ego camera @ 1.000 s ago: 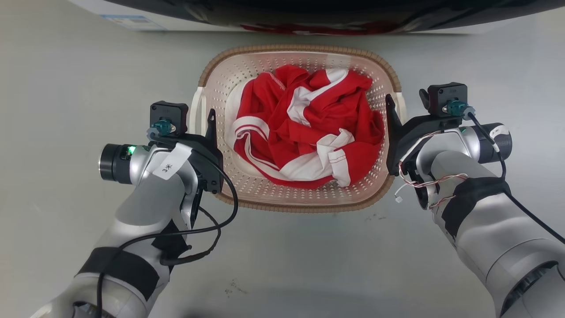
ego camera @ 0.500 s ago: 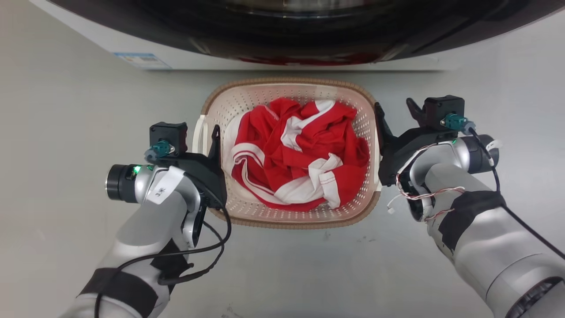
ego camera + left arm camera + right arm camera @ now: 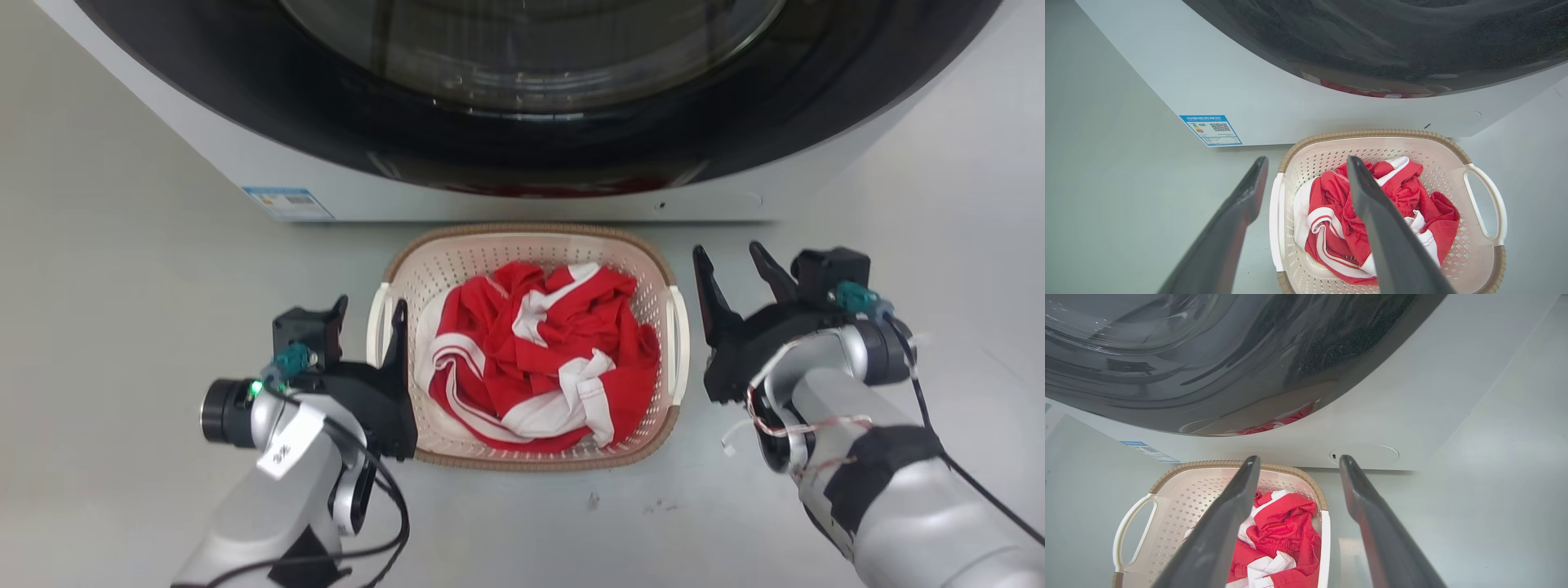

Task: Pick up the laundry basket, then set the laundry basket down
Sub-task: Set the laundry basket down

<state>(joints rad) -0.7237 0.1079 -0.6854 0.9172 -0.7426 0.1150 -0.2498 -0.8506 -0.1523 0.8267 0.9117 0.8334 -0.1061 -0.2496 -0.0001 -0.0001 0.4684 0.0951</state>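
Currently the laundry basket (image 3: 531,232) sits on the floor (image 3: 122,286) just before the washer (image 3: 204,155), red-and-white cloth (image 3: 531,367) inside. Left gripper (image 3: 367,314): fingers spread, one each side of the left handle (image 3: 374,327). Right gripper (image 3: 727,255): fingers spread, just beside the right handle (image 3: 680,343).

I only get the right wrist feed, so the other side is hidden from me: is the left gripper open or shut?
Observer: Open. In its wrist view the left gripper has a finger on each side of the left handle of the basket.
Operator: Is my right gripper on its handle?
Observer: No. From the head view the right gripper is open, both fingers outside the right handle, with a small gap between.
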